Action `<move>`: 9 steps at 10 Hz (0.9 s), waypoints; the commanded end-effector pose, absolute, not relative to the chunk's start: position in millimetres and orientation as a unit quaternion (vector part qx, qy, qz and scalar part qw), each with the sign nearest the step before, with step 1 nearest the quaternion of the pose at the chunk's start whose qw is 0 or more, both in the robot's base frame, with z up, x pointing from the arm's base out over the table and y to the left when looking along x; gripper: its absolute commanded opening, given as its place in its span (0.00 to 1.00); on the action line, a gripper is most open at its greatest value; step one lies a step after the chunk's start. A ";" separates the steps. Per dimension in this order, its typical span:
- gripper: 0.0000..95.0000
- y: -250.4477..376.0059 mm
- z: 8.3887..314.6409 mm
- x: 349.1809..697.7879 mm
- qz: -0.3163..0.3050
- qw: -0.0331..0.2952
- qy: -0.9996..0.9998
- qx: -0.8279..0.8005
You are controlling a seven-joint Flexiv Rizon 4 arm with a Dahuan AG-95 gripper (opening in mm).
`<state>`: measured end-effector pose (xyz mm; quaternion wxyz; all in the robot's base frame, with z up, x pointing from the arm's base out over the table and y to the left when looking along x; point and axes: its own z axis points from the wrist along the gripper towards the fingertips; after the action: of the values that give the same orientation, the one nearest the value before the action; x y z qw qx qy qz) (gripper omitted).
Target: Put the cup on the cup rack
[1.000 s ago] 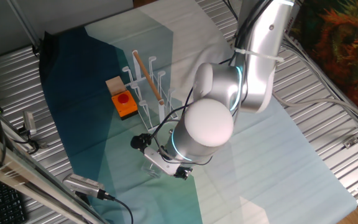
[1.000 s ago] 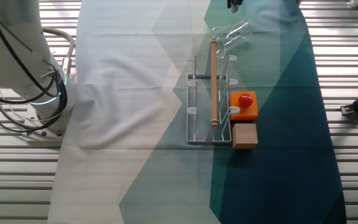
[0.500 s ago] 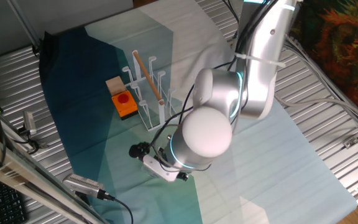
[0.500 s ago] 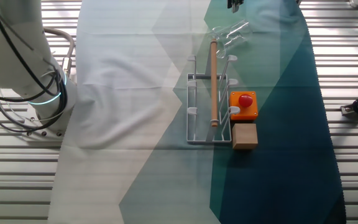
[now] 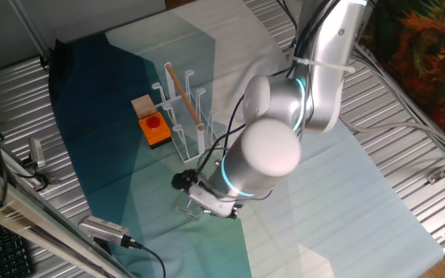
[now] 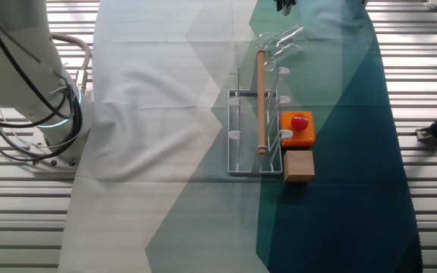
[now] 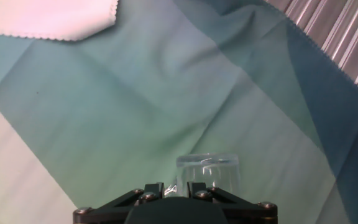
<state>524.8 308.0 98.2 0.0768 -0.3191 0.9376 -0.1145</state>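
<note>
The cup [image 6: 283,42] is a clear glass mug lying on its side on the teal cloth, just beyond the end of the cup rack [image 6: 243,125]. In one fixed view it shows faintly [image 5: 190,209] right under my gripper [image 5: 207,204]. The hand view has the cup [image 7: 208,172] close ahead, slightly right of my gripper [image 7: 174,185]. The jaws stand a narrow gap apart with a glassy glint in it; whether they touch the cup is unclear. The white cup rack [image 5: 182,116] stands upright with a wooden rod [image 5: 184,96] across it.
An orange box with a red button [image 6: 297,127] and a tan block [image 6: 298,165] sit against the rack's side. The arm's base [image 6: 29,76] stands at the left. Cables and a metal clamp [image 5: 107,229] lie at the table edge. A white cloth [image 7: 48,18] lies further off.
The wrist has swung and the gripper has turned slightly above the cup. The cup and rack have not moved.
</note>
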 end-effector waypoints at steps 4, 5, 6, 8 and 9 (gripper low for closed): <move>0.20 310.2 97.3 525.7 -0.100 0.051 0.951 -0.289; 0.20 310.2 97.3 525.7 -0.101 0.049 0.950 -0.291; 0.20 310.2 97.3 525.7 -0.101 0.048 0.950 -0.291; 0.20 310.2 97.3 525.7 -0.100 0.046 0.951 -0.290; 0.20 310.2 97.3 525.7 -0.099 0.045 0.950 -0.292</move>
<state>525.7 310.1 97.2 0.0455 -0.2922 0.9501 -0.0991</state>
